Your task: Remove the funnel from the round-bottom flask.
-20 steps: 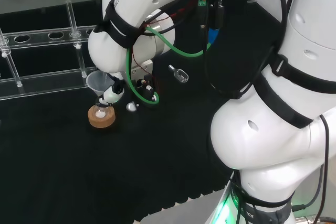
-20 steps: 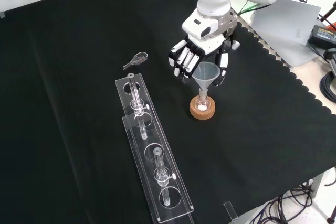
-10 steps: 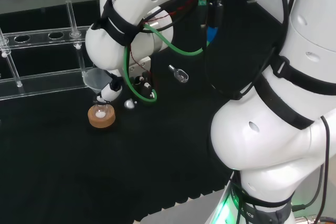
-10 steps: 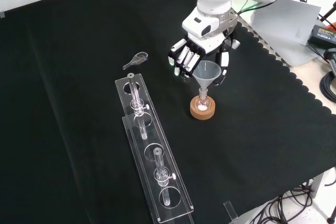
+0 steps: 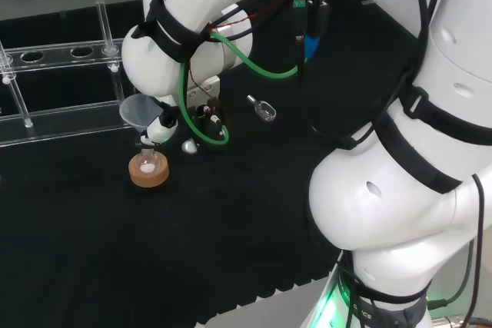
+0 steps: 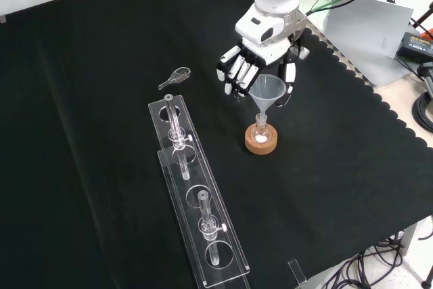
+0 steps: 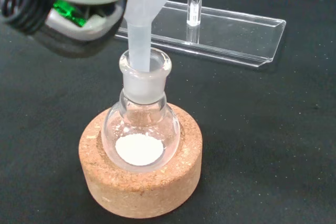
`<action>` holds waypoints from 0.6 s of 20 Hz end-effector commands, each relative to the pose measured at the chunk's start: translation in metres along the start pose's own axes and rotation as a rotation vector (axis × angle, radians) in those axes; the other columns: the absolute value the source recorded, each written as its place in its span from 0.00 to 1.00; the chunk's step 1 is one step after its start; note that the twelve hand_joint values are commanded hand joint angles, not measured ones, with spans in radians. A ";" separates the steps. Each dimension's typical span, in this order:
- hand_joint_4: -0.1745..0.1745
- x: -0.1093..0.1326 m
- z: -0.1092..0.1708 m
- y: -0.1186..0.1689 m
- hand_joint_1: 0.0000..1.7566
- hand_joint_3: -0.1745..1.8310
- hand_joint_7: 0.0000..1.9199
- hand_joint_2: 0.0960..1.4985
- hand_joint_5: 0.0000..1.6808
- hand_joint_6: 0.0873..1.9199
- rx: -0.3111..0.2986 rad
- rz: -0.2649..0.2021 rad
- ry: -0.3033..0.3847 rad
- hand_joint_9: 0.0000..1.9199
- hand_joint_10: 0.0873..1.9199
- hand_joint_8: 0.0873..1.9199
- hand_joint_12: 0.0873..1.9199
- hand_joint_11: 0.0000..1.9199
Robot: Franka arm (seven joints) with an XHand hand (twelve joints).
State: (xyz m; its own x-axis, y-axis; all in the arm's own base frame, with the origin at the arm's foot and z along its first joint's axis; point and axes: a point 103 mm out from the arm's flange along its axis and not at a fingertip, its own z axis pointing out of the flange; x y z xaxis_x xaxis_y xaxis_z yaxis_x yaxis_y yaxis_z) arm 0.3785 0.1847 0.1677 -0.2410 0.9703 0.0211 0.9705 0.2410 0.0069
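A clear funnel point(image 6: 266, 89) point(image 5: 137, 110) hangs over a small round-bottom flask point(image 6: 260, 131) point(image 5: 147, 162) that sits on a cork ring point(image 6: 260, 145) point(image 5: 148, 176) point(image 7: 142, 184). The hand point(image 6: 262, 51) point(image 5: 162, 126) comes from above and pinches the funnel's cone, fingers point(image 6: 233, 74) on one side and thumb on the other. In the wrist view the funnel's stem point(image 7: 139, 45) still reaches into the flask's neck point(image 7: 145, 77). White powder point(image 7: 139, 149) lies at the bottom of the flask.
A long clear rack point(image 6: 196, 208) point(image 5: 69, 51) with empty holes stands to the left of the flask in the front view. A small clear scoop point(image 6: 177, 76) point(image 5: 261, 107) lies on the cloth beyond the rack's end. The cloth's scalloped edge point(image 6: 379, 106) runs at the right.
The hand has risen a little with the funnel in it, so the funnel's cone stands higher above the flask. The flask and cork ring have stayed in place.
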 end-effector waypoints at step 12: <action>0.55 0.002 -0.029 -0.013 0.55 0.34 0.51 0.30 0.43 0.30 -0.006 -0.050 -0.036 0.37 0.22 0.23 0.74 0.00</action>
State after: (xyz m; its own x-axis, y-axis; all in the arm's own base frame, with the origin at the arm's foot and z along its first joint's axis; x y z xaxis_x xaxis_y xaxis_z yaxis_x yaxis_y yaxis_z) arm 0.3689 0.1830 0.1873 -0.2591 0.9658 -0.0111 0.9658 0.2592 0.0088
